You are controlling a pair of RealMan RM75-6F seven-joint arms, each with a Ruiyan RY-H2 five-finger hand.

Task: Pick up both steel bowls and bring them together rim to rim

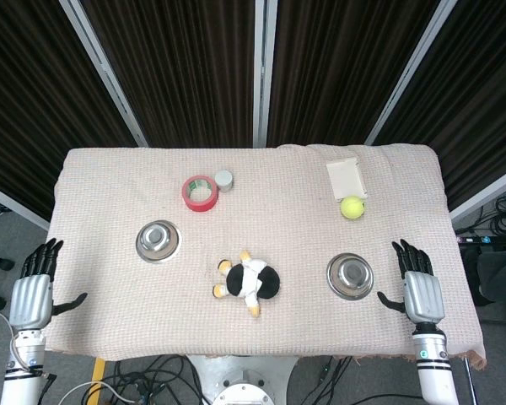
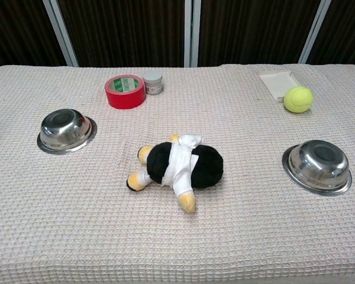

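Observation:
Two steel bowls stand upside down on the cloth-covered table. The left bowl [image 1: 158, 241] [image 2: 66, 130] sits at the table's left side, the right bowl [image 1: 350, 276] [image 2: 318, 165] at its right front. My left hand [image 1: 32, 287] hangs off the table's left edge, fingers straight and apart, holding nothing. My right hand [image 1: 420, 287] hovers at the right front edge, just right of the right bowl and apart from it, also empty. Neither hand shows in the chest view.
A black and white plush toy [image 1: 249, 282] [image 2: 177, 165] lies between the bowls. At the back are a red tape roll [image 1: 200, 193] [image 2: 125, 90], a small grey jar [image 1: 224, 180] [image 2: 152, 82], a white box [image 1: 347, 178] [image 2: 278, 83] and a tennis ball [image 1: 352, 207] [image 2: 298, 99].

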